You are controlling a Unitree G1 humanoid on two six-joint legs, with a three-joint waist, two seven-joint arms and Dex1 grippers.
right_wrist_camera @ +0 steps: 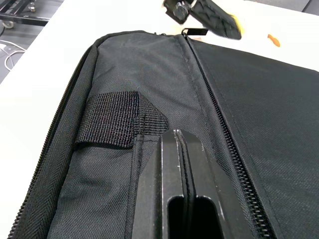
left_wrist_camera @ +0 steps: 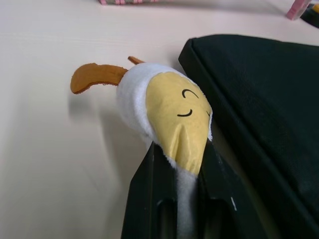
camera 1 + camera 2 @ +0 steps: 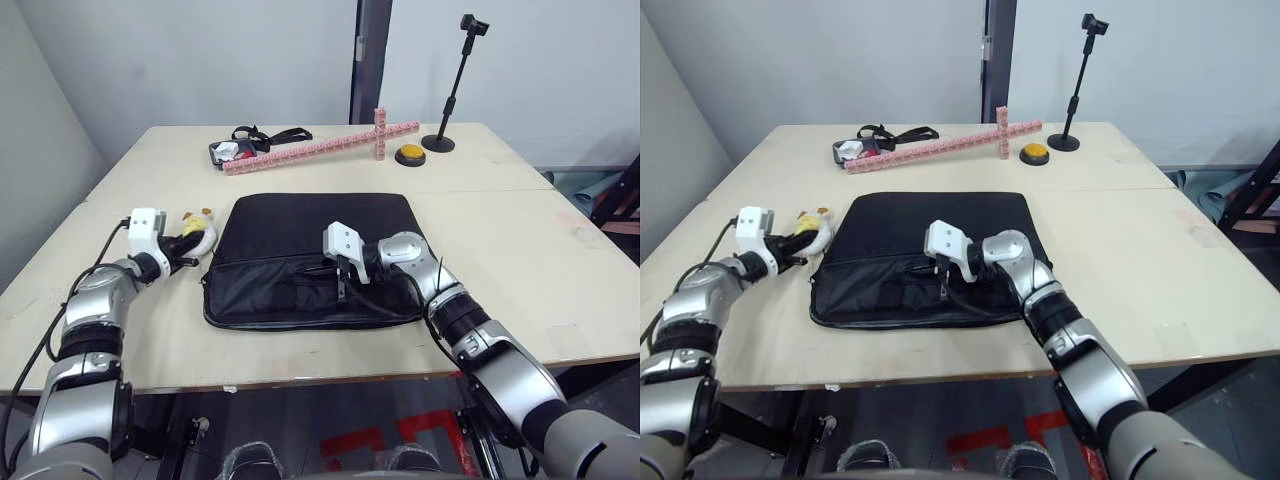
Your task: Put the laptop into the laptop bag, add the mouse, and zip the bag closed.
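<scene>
Black laptop bag lies flat mid-worktop. Right gripper rests on its front panel, fingers pressed together beside a strap handle. Left gripper pinches the white plush egg toy just beside the bag's edge.

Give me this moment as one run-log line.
left gripper: shut on plush egg, beside bag | right gripper: shut beside bag strap | bag: flat on table

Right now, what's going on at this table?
The robot's left gripper is shut on a white plush egg toy with a yellow face, beside the black laptop bag. The right gripper rests on the bag's front, shut beside a black strap handle. The bag lies flat on the table.
</scene>
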